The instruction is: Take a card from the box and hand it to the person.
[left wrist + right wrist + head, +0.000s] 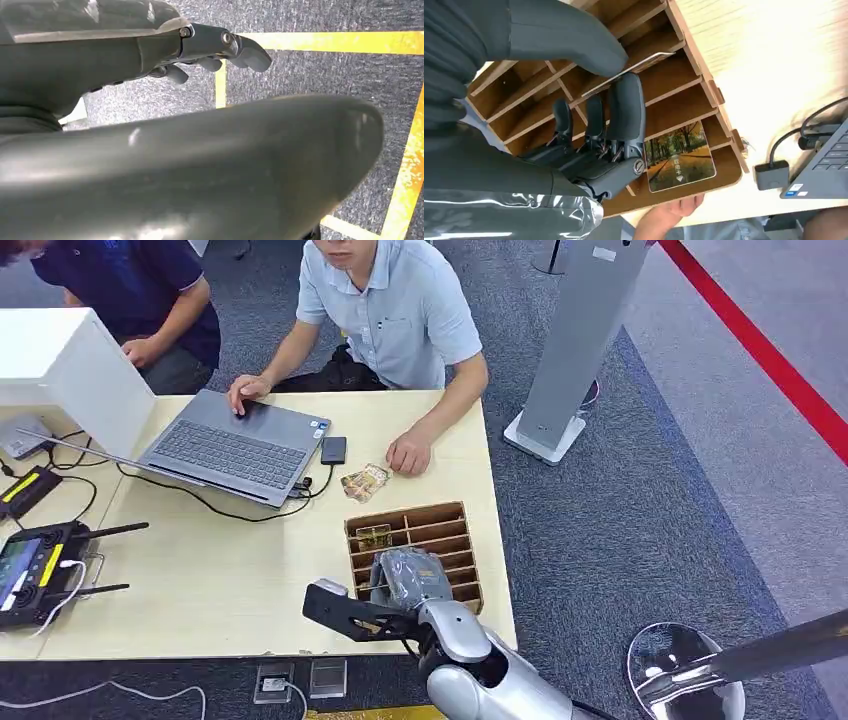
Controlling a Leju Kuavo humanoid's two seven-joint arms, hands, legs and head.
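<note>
- The right hand [405,578] hangs over the near part of the wooden box [455,525], which sits on the light wood counter [230,580] toward its right edge.
- In the right wrist view, the thumb [574,37] and a dark finger [626,107] pinch a thin card [644,62] seen edge-on; the card stands at a slant in the slots, and its lower part is hidden behind the finger.
- A second card [680,157], printed with an autumn tree avenue, stands in a compartment at the far end of the box, the side nearest the person.
- Several more cards in a loose pile [364,481] lie on the counter just beyond the box, near the person's hand [408,453] that rests on the wood.
- The person in a pale blue shirt [400,310] sits across the counter, the other hand on an open grey laptop [235,445].
- The left hand [220,50] hangs above grey carpet [310,75] marked with yellow lines, its fingers loosely curled and apart, holding nothing.
- A black controller [35,570] with antennas lies at the counter's left end.
</note>
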